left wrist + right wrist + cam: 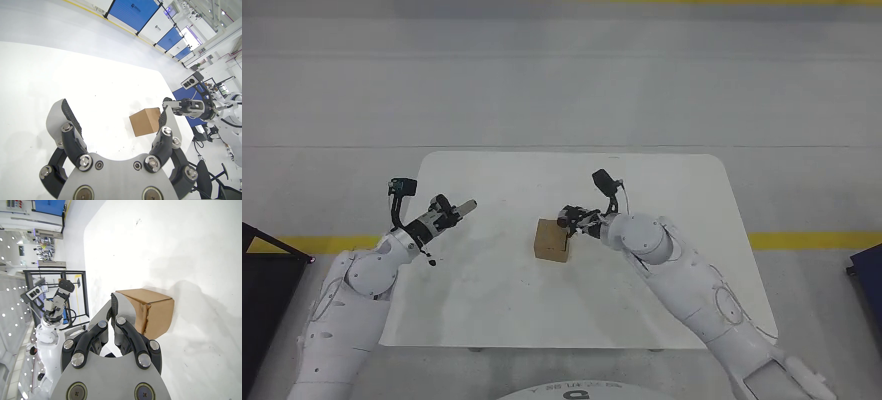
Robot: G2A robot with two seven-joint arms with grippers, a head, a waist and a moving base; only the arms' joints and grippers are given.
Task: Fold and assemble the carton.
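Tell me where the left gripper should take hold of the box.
Probably from above, jaws across two opposite upright walls of the box: it sits flat, closed and cube-shaped. Choose the walls clear of the shut right gripper beside it. The left gripper is open.

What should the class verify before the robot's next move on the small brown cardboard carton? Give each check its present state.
1. The small brown cardboard carton stands box-shaped on the white table: ok.
2. The carton's edge beside the right gripper closes flush: not ok, ragged and crumpled.
3. The left gripper is open, apart from the carton: ok.
4. The right gripper is open for a grasp: not ok, shut beside the carton.
5. The right gripper touches the carton: cannot tell.
6. The carton's underside flaps are closed: cannot tell, hidden.
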